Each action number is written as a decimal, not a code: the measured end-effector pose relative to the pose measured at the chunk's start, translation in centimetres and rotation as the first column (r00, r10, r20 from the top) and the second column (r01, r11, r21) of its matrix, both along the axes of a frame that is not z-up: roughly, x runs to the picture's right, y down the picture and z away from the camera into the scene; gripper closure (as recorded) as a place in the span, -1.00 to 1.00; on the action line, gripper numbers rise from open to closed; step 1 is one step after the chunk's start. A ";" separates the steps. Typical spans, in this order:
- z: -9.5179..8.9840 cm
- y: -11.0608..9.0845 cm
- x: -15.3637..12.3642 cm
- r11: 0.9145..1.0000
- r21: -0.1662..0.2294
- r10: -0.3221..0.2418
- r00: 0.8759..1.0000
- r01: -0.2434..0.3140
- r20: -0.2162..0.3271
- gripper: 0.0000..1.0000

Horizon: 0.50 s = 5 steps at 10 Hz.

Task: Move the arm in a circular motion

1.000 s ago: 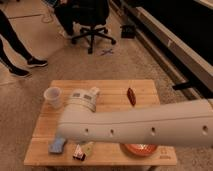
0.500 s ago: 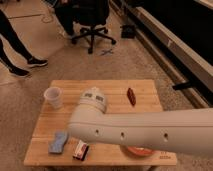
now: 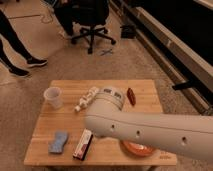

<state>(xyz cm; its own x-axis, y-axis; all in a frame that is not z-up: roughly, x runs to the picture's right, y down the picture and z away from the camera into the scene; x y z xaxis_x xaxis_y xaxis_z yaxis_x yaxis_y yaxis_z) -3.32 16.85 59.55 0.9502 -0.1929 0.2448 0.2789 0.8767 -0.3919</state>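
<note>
The thing of this task is the robot's own limb, the thick cream-white tubular arm [image 3: 150,132], so I judge that there is nothing to take hold of: it looks stiff and heavy, it will not bend or slip, and the circle must come from its joints turning in free air. It enters from the right edge of the view and stretches to the left above the light wooden table [image 3: 55,120]. It ends in a rounded joint with a grey-labelled cap [image 3: 112,94] over the middle of the table, and small dark screw holes run along its side. The gripper is not visible anywhere in this view, so where it hangs and whether the claw is wide or narrow I cannot tell. Under the arm, an orange round plate [image 3: 136,148] is partly covered. To the left of the joint lie a white bottle on its side [image 3: 86,99] and a clear plastic cup [image 3: 52,96] standing upright. A blue sponge [image 3: 59,142] and a red-and-white packet [image 3: 83,144] lie near the front edge. A small dark red object [image 3: 131,96] lies just beside the cap. In my judgement, a wide or low sweep could knock the cup or the bottle.
</note>
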 end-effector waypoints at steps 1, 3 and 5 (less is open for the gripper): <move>-0.2 0.5 0.4 1.000 0.011 0.005 1.000 -0.005 -0.005 0.10; -0.1 0.6 2.4 0.999 0.030 0.021 1.000 -0.020 -0.018 0.10; 0.2 -0.8 5.2 0.999 0.027 0.046 0.998 -0.045 -0.034 0.10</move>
<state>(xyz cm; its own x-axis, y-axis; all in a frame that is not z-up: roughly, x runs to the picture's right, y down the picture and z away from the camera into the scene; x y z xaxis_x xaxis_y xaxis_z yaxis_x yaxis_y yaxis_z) 1.84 16.06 59.74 0.9660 -0.1548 0.2070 0.2248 0.8984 -0.3773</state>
